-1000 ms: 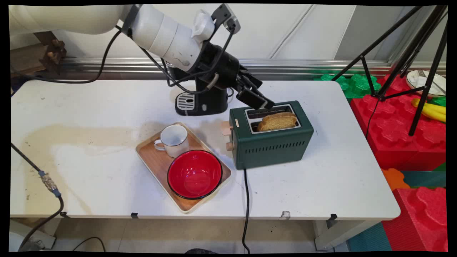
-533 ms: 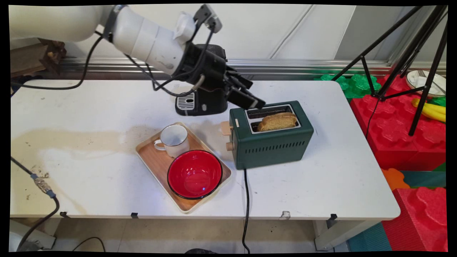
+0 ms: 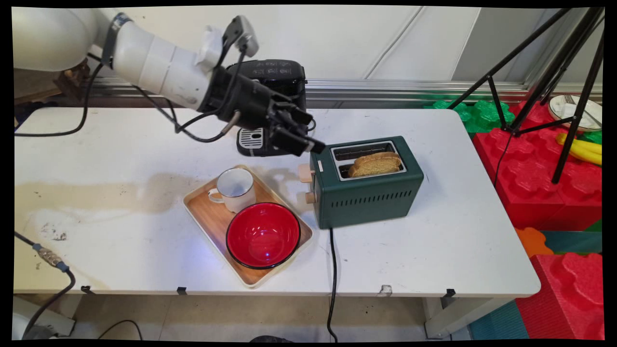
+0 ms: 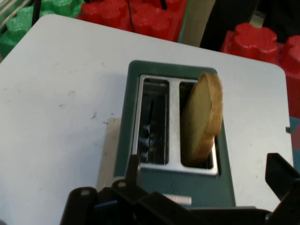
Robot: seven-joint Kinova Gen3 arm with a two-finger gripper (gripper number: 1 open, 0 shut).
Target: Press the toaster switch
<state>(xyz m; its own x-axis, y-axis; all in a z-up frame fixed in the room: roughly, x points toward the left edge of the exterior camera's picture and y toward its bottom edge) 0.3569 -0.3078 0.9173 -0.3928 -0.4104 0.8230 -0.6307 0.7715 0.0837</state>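
A dark green two-slot toaster (image 3: 371, 195) stands right of the table's middle. A slice of browned toast (image 3: 375, 164) sticks up out of its near slot, and the far slot holds nothing. My black gripper (image 3: 311, 132) hangs open just off the toaster's left end, above its two wooden knobs (image 3: 305, 173), and holds nothing. In the hand view the toaster (image 4: 124, 140) lies straight ahead with the toast (image 4: 204, 117) in the right-hand slot. The gripper (image 4: 206, 164) is spread wide, one fingertip (image 4: 133, 165) at the left and the other at the right edge.
A black coffee machine (image 3: 274, 79) stands behind the gripper. Left of the toaster, a wooden tray (image 3: 202, 214) carries a white mug (image 3: 235, 189) and a red bowl (image 3: 262, 234). The toaster's black cord (image 3: 332, 279) runs off the front edge. Red and green foam blocks and a tripod stand off the table to the right.
The arm has drawn back to the left. The gripper moved from over the toaster's far slot to just off its left end. The toast stays in its slot.
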